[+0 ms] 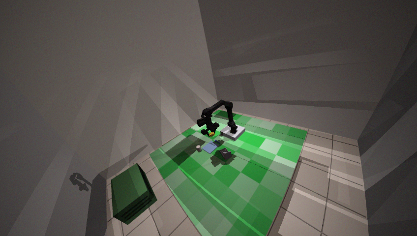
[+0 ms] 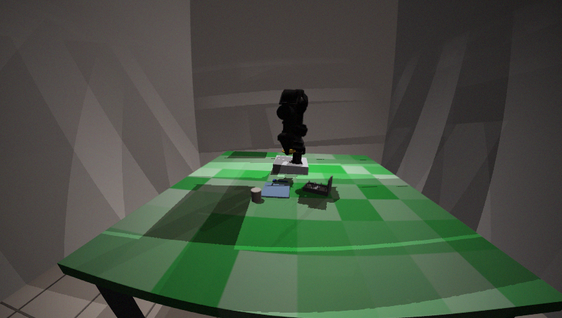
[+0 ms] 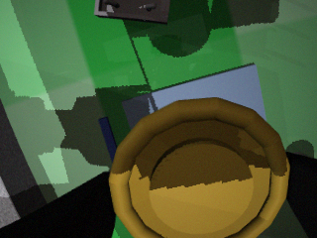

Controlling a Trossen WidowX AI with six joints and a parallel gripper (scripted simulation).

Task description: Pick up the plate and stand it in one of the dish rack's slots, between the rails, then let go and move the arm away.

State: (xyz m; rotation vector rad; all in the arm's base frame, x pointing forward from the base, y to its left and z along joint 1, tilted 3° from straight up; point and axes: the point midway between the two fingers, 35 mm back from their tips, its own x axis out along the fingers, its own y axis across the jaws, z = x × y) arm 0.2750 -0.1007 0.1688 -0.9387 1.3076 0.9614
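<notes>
Green checkered tabletop spreads across the exterior view, patched in light and dark squares and crossed by broad shadows, with pale tiled floor around it in the top view. Off the table's left corner on that floor stands a dark green boxy cabinet. Next in size is the black jointed robot arm, rising from a flat grey square base near the table's far edge and bending over and down toward the near side. Its black parallel-jaw gripper hangs above the table, and it is clamped on the round mustard-yellow plate, which is lifted off the surface; in the wrist view the plate fills the lower middle, its rim partly shaded, with black gripper parts to either side below it. Under and beyond the plate lies a flat light-blue rectangular mat, with a small dark blue object at its far edge, too small to make out. To the right of the mat, set apart from it, sits the dark grey dish rack, a low tray with short rails and one tall upright end panel; nothing stands in its slots. Just left of the mat stands a small grey cylindrical cup, upright.
</notes>
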